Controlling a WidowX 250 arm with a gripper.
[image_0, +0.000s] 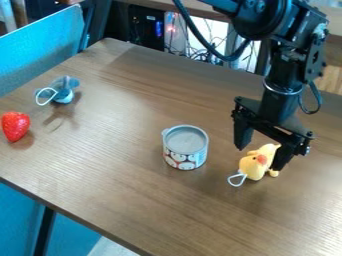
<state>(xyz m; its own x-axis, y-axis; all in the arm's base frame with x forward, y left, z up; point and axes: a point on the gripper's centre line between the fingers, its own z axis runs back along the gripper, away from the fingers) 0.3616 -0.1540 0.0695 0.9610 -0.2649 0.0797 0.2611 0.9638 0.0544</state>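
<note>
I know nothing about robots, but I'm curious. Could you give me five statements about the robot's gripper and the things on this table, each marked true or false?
1. The gripper has its jaws apart, with the yellow toy between them. True.
2. The can is between the jaws. False: it stands upright on the table, apart from them.
3. The blue-gray toy is nearer to the strawberry than to the can. True.
4. The strawberry is blue. False: it is red.
5. The yellow toy has a white loop. True.
</note>
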